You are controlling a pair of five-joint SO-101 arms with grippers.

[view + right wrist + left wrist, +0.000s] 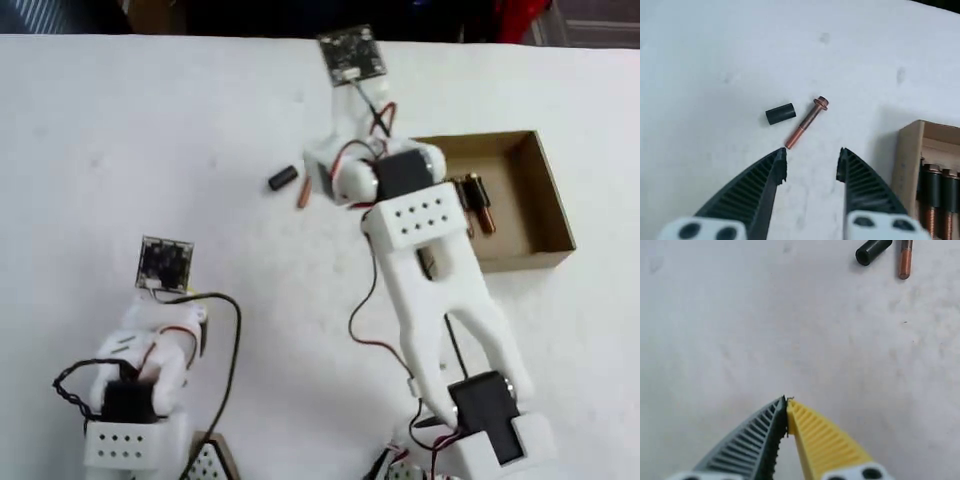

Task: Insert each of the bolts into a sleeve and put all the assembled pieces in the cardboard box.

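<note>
A black sleeve (283, 179) and a copper bolt (303, 194) lie side by side on the white table, left of the cardboard box (545, 190). In the right wrist view the sleeve (779, 114) and bolt (806, 122) lie just beyond my right gripper (811, 164), which is open and empty. Several assembled bolts with sleeves (936, 197) rest inside the box (910, 155). My left gripper (787, 405) is shut with nothing in it, over bare table at the near left; the sleeve (872, 250) and bolt (905, 260) lie far ahead of it.
The right arm (440, 300) stretches from the near right edge toward the box's left side. The left arm (140, 380) sits folded at the near left. Dark background lies beyond the table's far edge. Bare white table spans the left and middle.
</note>
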